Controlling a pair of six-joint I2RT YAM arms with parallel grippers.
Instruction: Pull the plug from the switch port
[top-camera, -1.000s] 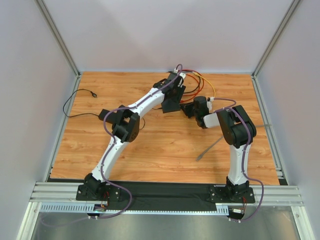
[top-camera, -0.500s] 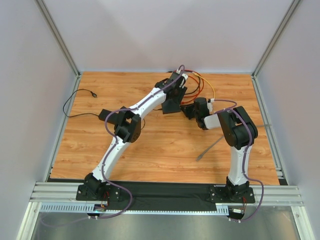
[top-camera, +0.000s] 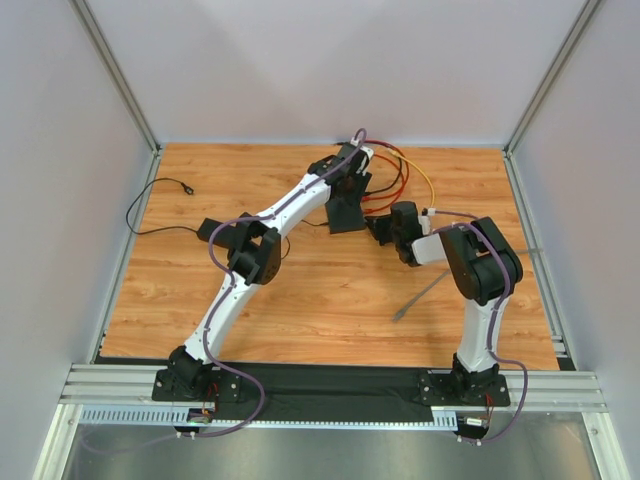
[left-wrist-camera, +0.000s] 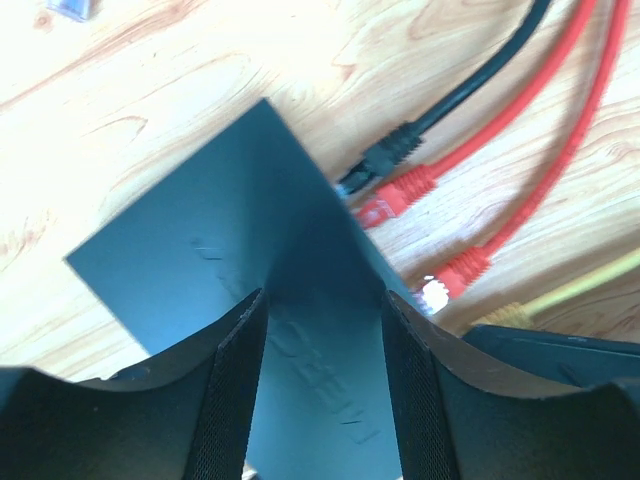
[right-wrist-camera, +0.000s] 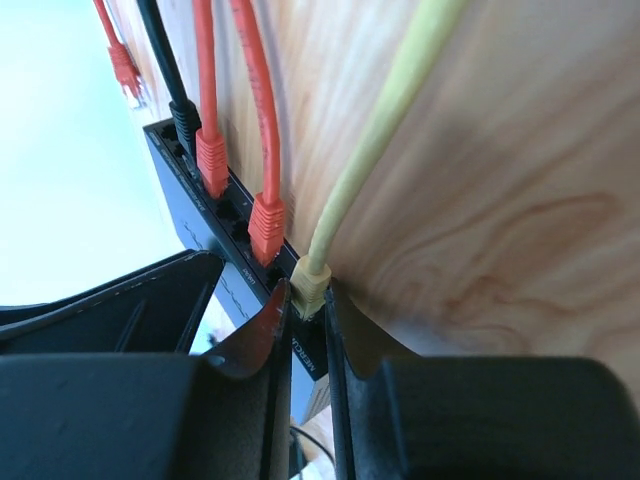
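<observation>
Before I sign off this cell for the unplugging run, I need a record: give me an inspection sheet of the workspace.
Surface: wooden tabletop.
Job's things: black switch; yellow plug looks seated in its end port.
Clutter: grey strip near the right arm.
Grippers: left gripper open over the switch; right gripper shut on the yellow plug.
Cables: red cables and black cable plugged alongside; loose black lead far left.
Surroundings: pale walls, aluminium rail.

A robotics lab cell: white panel walls (top-camera: 330, 60) on aluminium posts (top-camera: 113, 72) box in a wood-grain table (top-camera: 330, 300), left arm (top-camera: 225, 300) and right arm (top-camera: 480, 320) bolted to its rail (top-camera: 115, 385).
</observation>
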